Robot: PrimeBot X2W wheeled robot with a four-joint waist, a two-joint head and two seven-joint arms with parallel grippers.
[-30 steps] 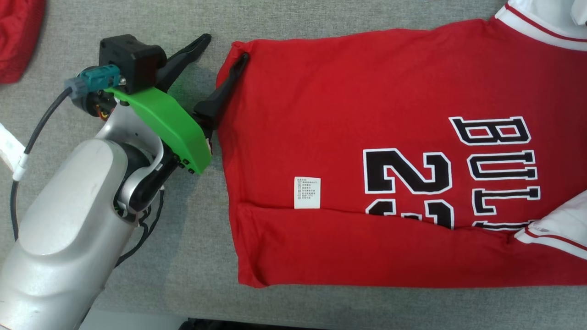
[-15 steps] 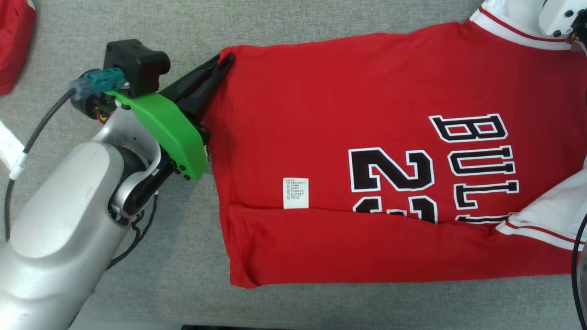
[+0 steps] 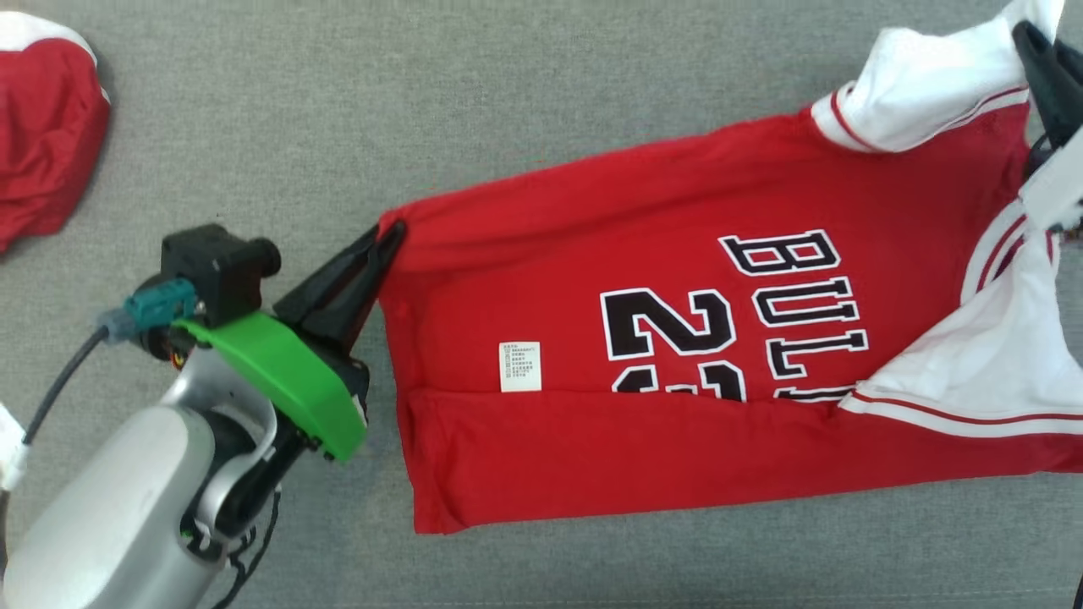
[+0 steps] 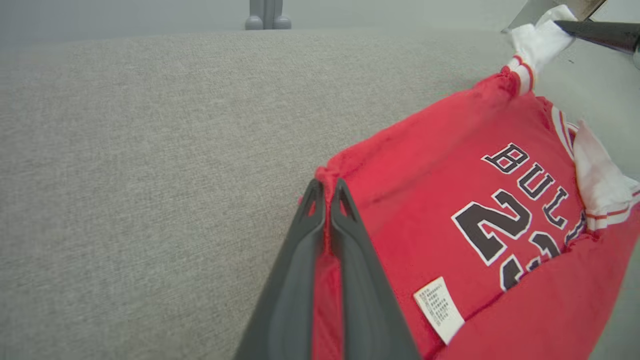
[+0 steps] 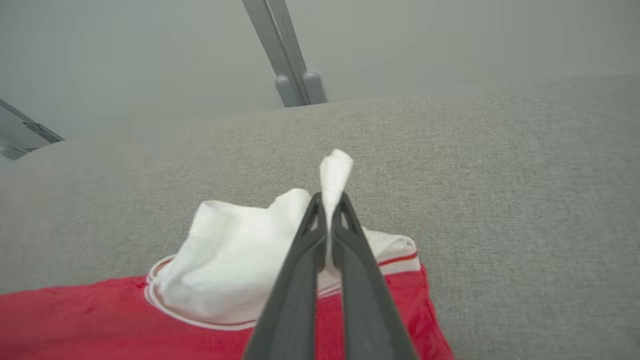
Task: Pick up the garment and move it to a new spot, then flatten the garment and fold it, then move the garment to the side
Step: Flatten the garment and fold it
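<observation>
- Left end effector (image 3: 385, 237) is clamped on the garment (image 3: 677, 338) at its red hem corner.
- Right end effector (image 5: 330, 202) is pinched on the white sleeve.
- Garment lies spread on the grey table (image 3: 423, 101), near edge already folded over, far edge raised.
- Judgement: folding is partway done. The second fold and the move aside are outstanding.

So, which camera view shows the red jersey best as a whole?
The head view: the jersey appears nearly whole, print and label visible. The left wrist view shows its pinched hem corner; the right wrist view, its white sleeve.
</observation>
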